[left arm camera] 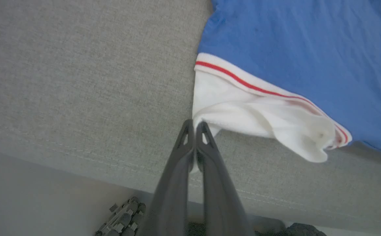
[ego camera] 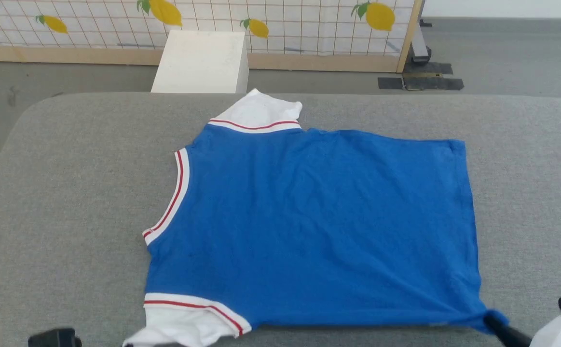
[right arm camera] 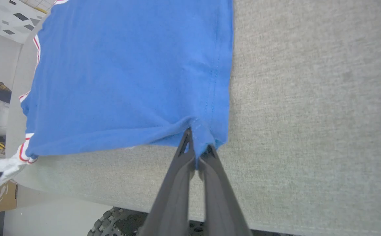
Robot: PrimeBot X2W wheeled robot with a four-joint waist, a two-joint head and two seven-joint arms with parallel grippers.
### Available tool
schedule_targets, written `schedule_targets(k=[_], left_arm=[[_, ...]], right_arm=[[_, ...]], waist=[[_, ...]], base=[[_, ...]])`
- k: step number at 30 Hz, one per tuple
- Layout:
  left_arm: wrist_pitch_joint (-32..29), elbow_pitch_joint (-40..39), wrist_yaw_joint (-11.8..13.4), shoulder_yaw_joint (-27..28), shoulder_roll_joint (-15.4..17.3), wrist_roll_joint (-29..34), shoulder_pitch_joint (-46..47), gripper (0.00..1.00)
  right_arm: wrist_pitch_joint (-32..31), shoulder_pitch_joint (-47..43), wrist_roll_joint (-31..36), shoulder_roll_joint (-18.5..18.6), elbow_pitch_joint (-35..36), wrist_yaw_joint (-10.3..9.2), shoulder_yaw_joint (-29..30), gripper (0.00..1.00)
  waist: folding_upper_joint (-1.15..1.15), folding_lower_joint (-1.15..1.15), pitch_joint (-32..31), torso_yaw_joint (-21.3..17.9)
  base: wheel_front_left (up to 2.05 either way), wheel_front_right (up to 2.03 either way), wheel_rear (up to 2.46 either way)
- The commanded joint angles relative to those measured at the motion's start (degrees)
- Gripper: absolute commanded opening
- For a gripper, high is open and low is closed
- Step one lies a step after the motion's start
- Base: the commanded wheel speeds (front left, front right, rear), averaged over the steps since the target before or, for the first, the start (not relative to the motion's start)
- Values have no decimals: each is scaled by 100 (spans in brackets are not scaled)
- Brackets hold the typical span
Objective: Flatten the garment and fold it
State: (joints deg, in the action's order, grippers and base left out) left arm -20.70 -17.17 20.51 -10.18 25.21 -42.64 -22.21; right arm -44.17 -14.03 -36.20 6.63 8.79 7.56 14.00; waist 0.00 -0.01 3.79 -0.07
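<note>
Lower frame: right jaws clamped on hem corner [right arm camera: 206, 136] of garment [ego camera: 309, 217]; left jaws clamped on white sleeve [left arm camera: 242, 114]. Advised: both drawn evenly, taut, low over table [ego camera: 68, 193].

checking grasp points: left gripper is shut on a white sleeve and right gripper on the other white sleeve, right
No: the right gripper is shut on the garment's blue hem corner, as the right wrist view shows; the rest is right.

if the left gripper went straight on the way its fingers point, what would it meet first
The white sleeve of the garment: the left gripper is shut on its near edge, so going on would likely bunch it toward the red-striped trim. Whether it would also scrape the grey surface is unclear.
</note>
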Motion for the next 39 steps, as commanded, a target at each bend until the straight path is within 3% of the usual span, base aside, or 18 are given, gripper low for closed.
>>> schedule_targets(k=[1, 5, 10, 21, 33, 34, 35, 36, 39], left_arm=[[75, -75, -14, 41, 85, 86, 162, 0], [169, -113, -239, 3, 350, 418, 966, 0], [159, 397, -676, -194, 533, 661, 2229, 0], [634, 2198, -1553, -649, 385, 1051, 4480, 0], [543, 3804, -1881, -892, 111, 935, 5182, 0], [587, 3854, -1899, -887, 81, 913, 5200, 14], [671, 3897, -1914, -872, 51, 899, 5224, 100], [744, 3924, -1918, -860, 36, 898, 5240, 100], [1061, 3928, -1904, -754, -6, 860, 5231, 100]], right_arm=[[41, 181, 91, -15, 87, -8, 48, 0], [19, 687, 327, -5, 145, -8, 35, 0], [-131, 1375, 615, 45, -15, -8, 0, 0], [-426, 2766, 1407, 36, -744, -8, -242, 0], [-860, 3112, 1584, -146, -1281, -8, -294, 0], [-830, 3111, 1553, -162, -1274, -8, -285, 0], [-760, 3113, 1491, -186, -1259, -8, -248, 80], [-683, 3113, 1442, -204, -1237, -8, -213, 100], [-394, 3051, 1269, -249, -1101, -8, -95, 100]], waist=[[0, 1, 64, -24], [0, 1, 263, -23], [0, 1, 634, -26], [0, 1, 1609, -174], [0, 1, 1912, -218], [0, 1, 1894, -206], [0, 1, 1858, -191], [0, 1, 1819, -177], [0, 1, 1626, -135]], base=[[0, 0, 0], [0, 0, 0], [0, 0, 0], [0, 0, 0], [0, 0, 0], [0, 0, 0], [0, 0, 0], [0, 0, 0], [0, 0, 0]])
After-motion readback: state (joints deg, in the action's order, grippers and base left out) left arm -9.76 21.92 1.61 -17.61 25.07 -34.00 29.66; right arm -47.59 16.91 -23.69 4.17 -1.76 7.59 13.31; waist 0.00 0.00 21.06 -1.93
